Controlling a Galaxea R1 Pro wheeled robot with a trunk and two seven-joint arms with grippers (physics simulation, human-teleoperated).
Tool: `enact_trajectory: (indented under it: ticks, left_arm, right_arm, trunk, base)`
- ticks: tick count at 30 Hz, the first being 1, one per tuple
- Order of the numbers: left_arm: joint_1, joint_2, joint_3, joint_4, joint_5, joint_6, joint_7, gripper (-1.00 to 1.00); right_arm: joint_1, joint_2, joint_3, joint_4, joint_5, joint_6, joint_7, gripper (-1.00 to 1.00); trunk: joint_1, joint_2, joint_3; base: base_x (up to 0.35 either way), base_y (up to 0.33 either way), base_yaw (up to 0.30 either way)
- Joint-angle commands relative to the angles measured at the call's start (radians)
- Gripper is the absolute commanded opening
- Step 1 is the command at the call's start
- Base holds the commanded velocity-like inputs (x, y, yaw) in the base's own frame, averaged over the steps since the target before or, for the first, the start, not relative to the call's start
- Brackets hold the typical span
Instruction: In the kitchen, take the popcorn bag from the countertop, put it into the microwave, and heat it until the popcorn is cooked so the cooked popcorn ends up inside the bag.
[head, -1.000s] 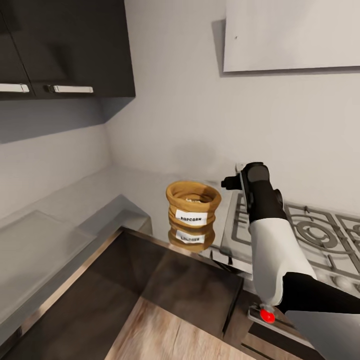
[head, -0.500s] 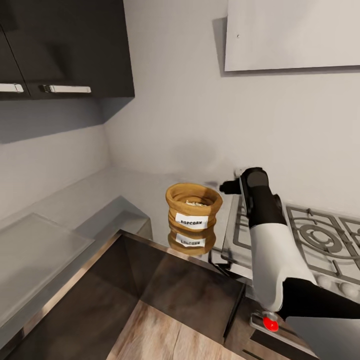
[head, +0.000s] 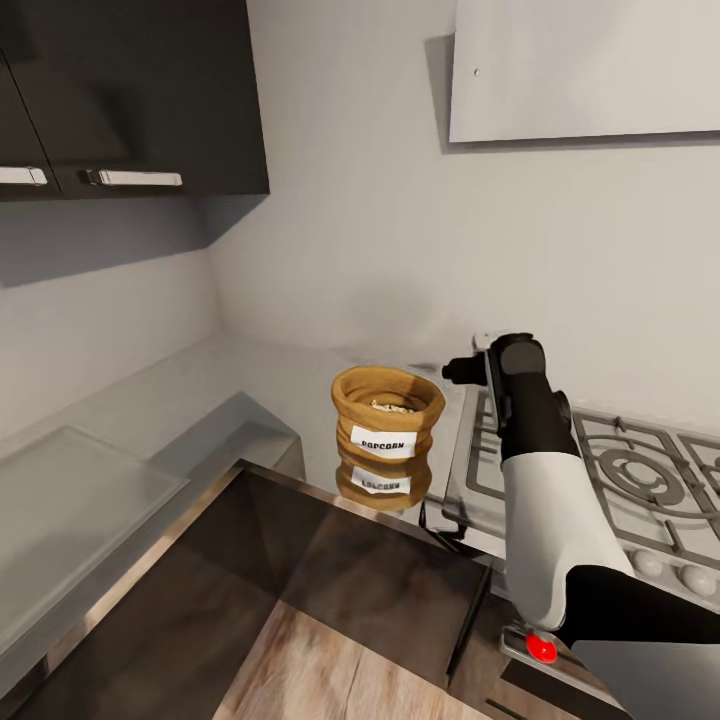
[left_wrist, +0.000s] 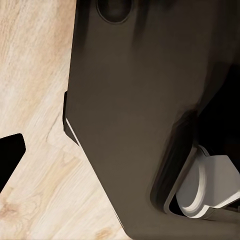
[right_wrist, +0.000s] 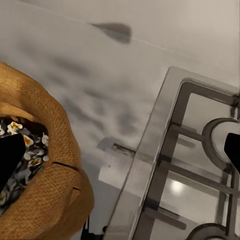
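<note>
The tan popcorn bag (head: 387, 415) stands upright on the glossy grey countertop (head: 250, 375), its white POPCORN label facing me and mirrored in the slab. Whitish popcorn (head: 391, 405) lies inside. My right gripper (head: 458, 368) hovers just right of the bag's rim, above the hob's edge, and touches nothing. In the right wrist view the gripper (right_wrist: 122, 152) is open: one fingertip is over the bag (right_wrist: 47, 165) and its popcorn (right_wrist: 22, 150), the other over the hob. My left gripper is open, with one fingertip (left_wrist: 10, 155) over the wooden floor. The microwave is out of view.
A steel gas hob (head: 620, 470) with grates lies directly right of the bag. Dark wall cabinets (head: 130, 100) hang at upper left and a pale hood (head: 590, 70) at upper right. Dark brown cabinet fronts (head: 300, 560) drop to the wooden floor (head: 330, 670). A red button (head: 540, 648) sits below the hob.
The camera shifted slightly a second ago. My right gripper dipped, then rose a little and drew back toward the hob. The bag has not moved.
</note>
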Motion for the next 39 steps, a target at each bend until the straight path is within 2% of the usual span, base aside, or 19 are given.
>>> enact_trajectory:
  ticks: [1, 12, 29, 39]
  left_arm:
    - [0.000, 0.000, 0.002, -0.001, 0.005, -0.001, 0.001, 1.00]
    - [0.000, 0.000, 0.004, -0.001, 0.006, -0.001, 0.001, 1.00]
    - [0.000, -0.004, 0.005, -0.001, 0.007, -0.001, 0.004, 1.00]
    - [0.000, -0.003, 0.004, -0.003, 0.007, -0.002, 0.004, 1.00]
  right_arm:
    - [-0.001, 0.001, -0.003, -0.005, 0.010, 0.002, 0.012, 1.00]
    - [0.000, 0.001, -0.001, -0.002, 0.012, 0.002, 0.010, 1.00]
    - [0.000, 0.001, -0.002, 0.028, 0.010, 0.002, 0.002, 1.00]
    - [0.000, 0.001, -0.002, 0.059, 0.011, 0.002, 0.002, 1.00]
  trunk:
    - [0.000, -0.001, -0.001]
    - [0.000, -0.001, -0.001]
    - [0.000, -0.001, -0.001]
    - [0.000, -0.001, -0.001]
  base:
    - [0.000, 0.000, 0.000]
    - [0.000, 0.000, 0.107]
    - [0.000, 0.000, 0.004]
    - [0.148, 0.000, 0.000]
